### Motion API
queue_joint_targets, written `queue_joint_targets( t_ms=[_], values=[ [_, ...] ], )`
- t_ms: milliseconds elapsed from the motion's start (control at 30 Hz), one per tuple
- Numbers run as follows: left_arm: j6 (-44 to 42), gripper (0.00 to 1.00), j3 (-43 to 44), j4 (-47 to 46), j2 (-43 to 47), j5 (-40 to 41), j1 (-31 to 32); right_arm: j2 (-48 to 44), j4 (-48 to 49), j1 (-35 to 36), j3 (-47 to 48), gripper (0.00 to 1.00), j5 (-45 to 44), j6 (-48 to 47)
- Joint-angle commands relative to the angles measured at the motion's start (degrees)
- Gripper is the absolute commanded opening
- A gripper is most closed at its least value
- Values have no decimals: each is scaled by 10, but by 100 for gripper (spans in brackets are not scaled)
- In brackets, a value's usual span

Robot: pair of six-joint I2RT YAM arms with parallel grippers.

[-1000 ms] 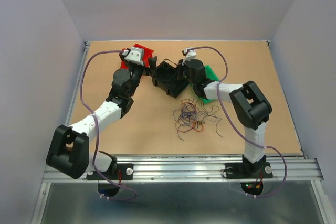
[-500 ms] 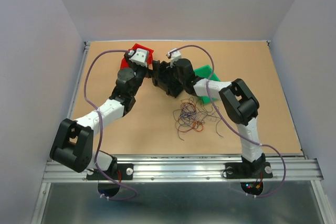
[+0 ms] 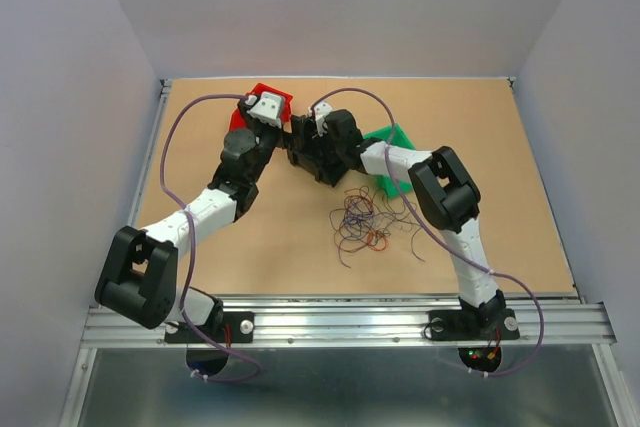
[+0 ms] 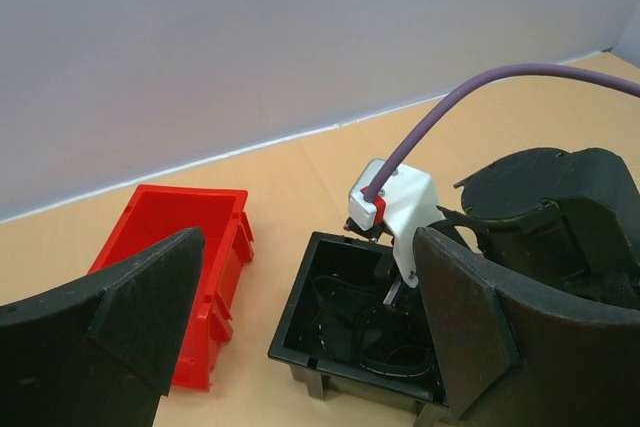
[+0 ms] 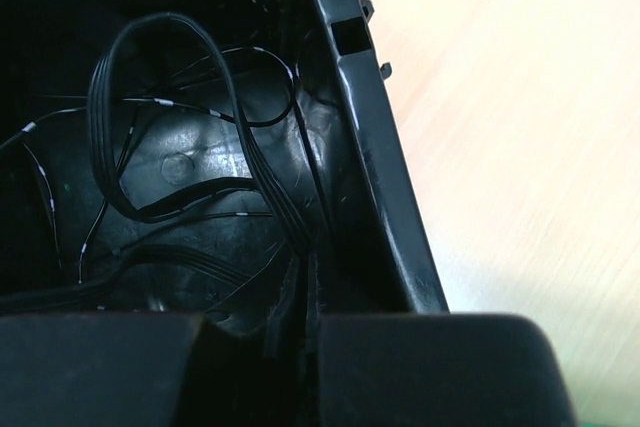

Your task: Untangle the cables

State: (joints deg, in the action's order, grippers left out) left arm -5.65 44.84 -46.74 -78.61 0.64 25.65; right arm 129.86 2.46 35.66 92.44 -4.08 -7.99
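Cable tangle (image 3: 362,219): loose curly strands, purple, black, blue, some red-orange. It is seen lying on the table (image 3: 500,177) approx mid-table, toward the near edge. It sits on the near side of the green bin (image 3: 392,137) and black bin (image 4: 350,379), near the R arm's elbow. It is touched by neither hand.

R hand (image 5: 262,319): placed inside the black bin, by the bin wall at the right of the R wrist view. Fingers (image 5: 430,367) are close together, w/ only a narrow gap. Black cables (image 5: 150,117) are coiled in wide loops on the bin floor. One flat band of them runs down along the wall and into the gap btwn the fingers, so the hand is read as clamped on it. Thin black wires w/ small white marks are also noted across the bin floor.

L hand (image 4: 308,237): fingers (image 4: 150,307) are spread well apart, nothing held btwn them. The hand is held above the table btwn the red bin (image 4: 175,232) and the black bin. In the top view its wrist lies over the near edge of the red bin. Past the fingers the black bin is seen, w/ the white R wrist housing (image 4: 395,202) and its lilac lead directly above it.

Bins: red at far left-centre, black just beside it to the right, green further right and partly hidden by the R arm. In the L wrist view a strip of table is seen btwn red and black.
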Motion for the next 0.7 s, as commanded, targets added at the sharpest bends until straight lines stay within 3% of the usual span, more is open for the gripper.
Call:
queue_joint_targets(
  t_ms=[0,133,167,333,667],
  values=[
    [-10,98,28,-23,5,-4,-2,7,-49,1,32,1,5,-5],
    [-13,98,29,-22,5,3,-2,-20,-40,1,35,1,-8,15],
    [-13,98,30,-22,5,11,-2,-25,-33,0,39,9,-9,20],
    [-14,98,30,-20,8,23,-2,-78,14,1,19,25,5,46],
    [-16,99,31,-13,13,13,-2,-169,117,5,-92,42,-8,78]
  ],
)
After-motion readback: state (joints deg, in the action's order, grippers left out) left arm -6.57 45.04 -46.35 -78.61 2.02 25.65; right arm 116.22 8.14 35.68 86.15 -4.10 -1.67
